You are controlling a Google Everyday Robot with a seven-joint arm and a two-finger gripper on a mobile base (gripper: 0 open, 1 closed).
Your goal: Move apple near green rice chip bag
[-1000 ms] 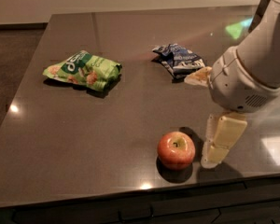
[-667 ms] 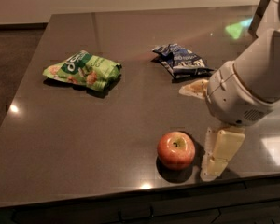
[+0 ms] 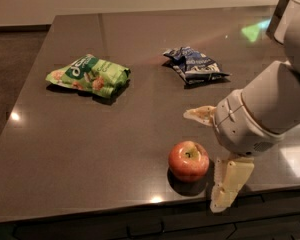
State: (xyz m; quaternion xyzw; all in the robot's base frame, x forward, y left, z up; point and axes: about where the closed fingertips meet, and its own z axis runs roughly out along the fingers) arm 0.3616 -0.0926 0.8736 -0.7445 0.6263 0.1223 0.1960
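Note:
The apple (image 3: 188, 161), red-orange with a yellowish top, sits near the table's front edge. The green rice chip bag (image 3: 89, 75) lies far off at the back left. My gripper (image 3: 202, 160) is open and right beside the apple on its right. One pale finger (image 3: 200, 115) points left just behind the apple. The other finger (image 3: 231, 184) hangs down at the apple's right, over the table's front edge. The apple lies roughly between the two fingers; I cannot tell whether either touches it.
A dark blue and white snack bag (image 3: 194, 65) lies at the back, right of centre. The dark table (image 3: 140, 134) has its front edge just below the apple. My bulky white arm (image 3: 270, 109) fills the right side.
My gripper has moved down toward the table's front edge and slightly left, closer around the apple. The apple and both bags have not moved.

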